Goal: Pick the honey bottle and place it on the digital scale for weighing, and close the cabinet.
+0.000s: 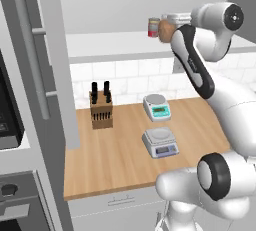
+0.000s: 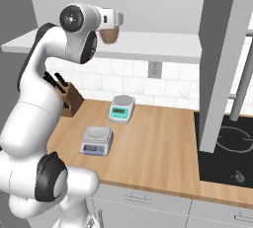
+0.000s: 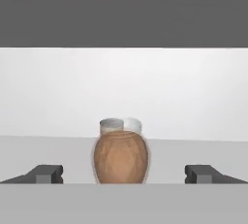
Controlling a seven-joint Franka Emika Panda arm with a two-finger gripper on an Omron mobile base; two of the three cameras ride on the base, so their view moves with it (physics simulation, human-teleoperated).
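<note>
The squat amber-brown honey bottle with its pale lid [image 3: 120,156] stands on the white cabinet shelf [image 1: 110,42] near its front edge, just beside a small red-labelled can [image 1: 153,27]. The gripper [image 3: 124,174] has its fingers spread wide, flanking the bottle without touching — advancing off-centre could topple it or knock the can.

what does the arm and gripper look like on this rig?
The arm is glossy white with rounded, bulging link shells. Its joints are dark: black round caps ringed in white and a black band along one upper link. No cables show. The gripper ends in two small, blocky dark-grey finger tips.
</note>
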